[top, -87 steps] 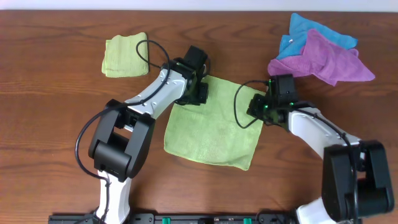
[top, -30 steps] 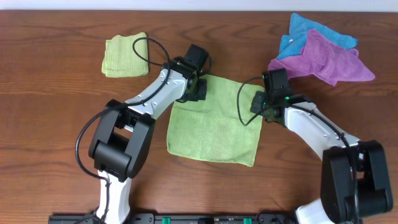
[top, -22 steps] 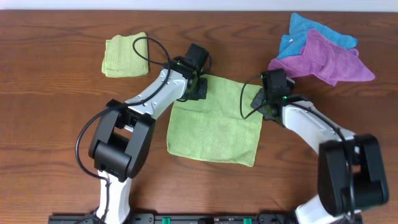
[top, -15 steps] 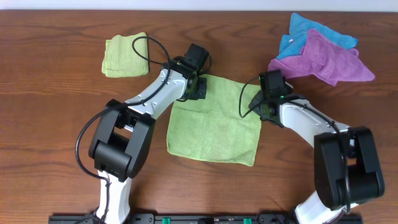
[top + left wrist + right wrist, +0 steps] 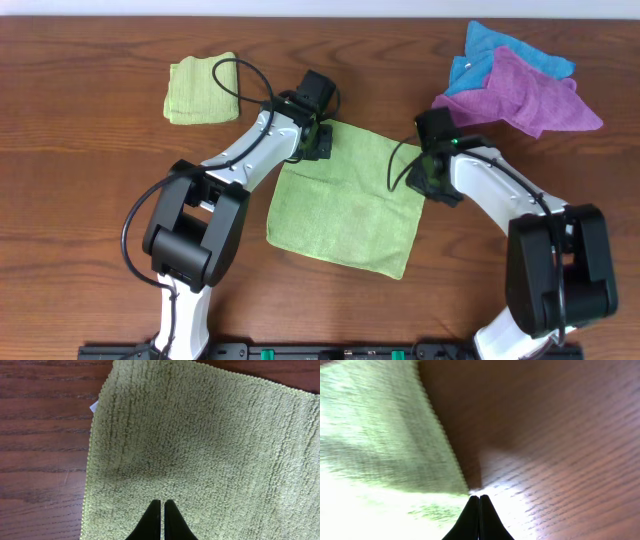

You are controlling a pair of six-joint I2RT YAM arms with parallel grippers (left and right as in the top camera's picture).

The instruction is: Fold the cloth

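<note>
- The light yellow-green microfibre cloth (image 5: 345, 210) lies flat on the middle of the brown wooden counter (image 5: 90, 200).
- The left gripper (image 5: 318, 143) is closed on its 11 o'clock corner, and the right gripper (image 5: 425, 183) is shut just beside its 3 o'clock edge.
- Keep the left gripper still on the cloth and sweep the shut right gripper back over the 3 o'clock edge.

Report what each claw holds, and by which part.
Right claw holds nothing; it is shut just off the cloth's right edge. Left claw is shut over the cloth near its far left corner; a pinch cannot be told.
</note>
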